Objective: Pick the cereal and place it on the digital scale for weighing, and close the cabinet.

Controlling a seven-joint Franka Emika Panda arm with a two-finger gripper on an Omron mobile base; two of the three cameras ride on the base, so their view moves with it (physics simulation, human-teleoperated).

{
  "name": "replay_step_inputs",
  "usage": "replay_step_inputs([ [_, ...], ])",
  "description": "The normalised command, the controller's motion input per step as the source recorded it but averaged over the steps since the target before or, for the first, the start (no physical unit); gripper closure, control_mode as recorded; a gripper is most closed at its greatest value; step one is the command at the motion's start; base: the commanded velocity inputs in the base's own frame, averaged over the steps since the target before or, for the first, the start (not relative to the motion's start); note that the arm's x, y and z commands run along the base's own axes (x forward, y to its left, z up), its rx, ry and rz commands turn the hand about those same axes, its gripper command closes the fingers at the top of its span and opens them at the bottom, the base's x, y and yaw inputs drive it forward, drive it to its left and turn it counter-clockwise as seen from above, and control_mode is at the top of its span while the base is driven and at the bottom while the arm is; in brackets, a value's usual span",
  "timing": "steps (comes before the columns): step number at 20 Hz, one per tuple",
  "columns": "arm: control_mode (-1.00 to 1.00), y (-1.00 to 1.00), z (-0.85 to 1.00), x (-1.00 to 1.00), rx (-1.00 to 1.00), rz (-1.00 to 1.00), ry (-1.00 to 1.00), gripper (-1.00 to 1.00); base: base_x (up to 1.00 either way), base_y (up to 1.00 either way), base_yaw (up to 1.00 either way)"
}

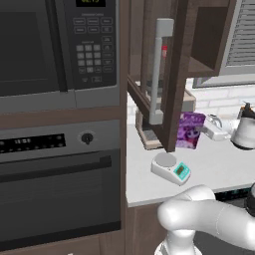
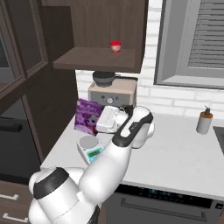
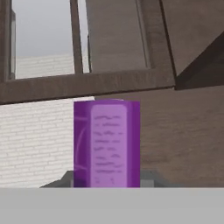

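The gripper [image 2: 101,120] was clamped on the cereal [image 2: 89,116], a purple box with a pale picture, above the counter's [image 2: 183,153] left end beside the digital scale [image 2: 90,147].

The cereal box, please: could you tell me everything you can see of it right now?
The cereal box is small, purple and looks like cardboard, with a pale printed picture on its front and lines of print on a narrower side. It stands roughly upright, lifted above the counter just behind the digital scale, below the open cabinet. The gripper is shut on it.
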Motion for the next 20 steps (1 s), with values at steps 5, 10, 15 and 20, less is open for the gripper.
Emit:
replay_step_inputs([
  [5,-1.0,0.27,-0.34,0.39,0.0,0.0,0.0,1.0,0.0,0.0,0.0],
  [10,-1.0,0.06,-0.38,0.23,-0.01,0.0,-0.01,1.0,0.0,0.0,0.0],
  [15,-1.0,0.0,-0.35,0.05,-0.07,-0.01,0.0,1.0,0.0,0.0,0.0],
  [20,-1.0,0.01,-0.16,0.11,-0.03,0.0,0.0,1.0,0.0,0.0,0.0],
])
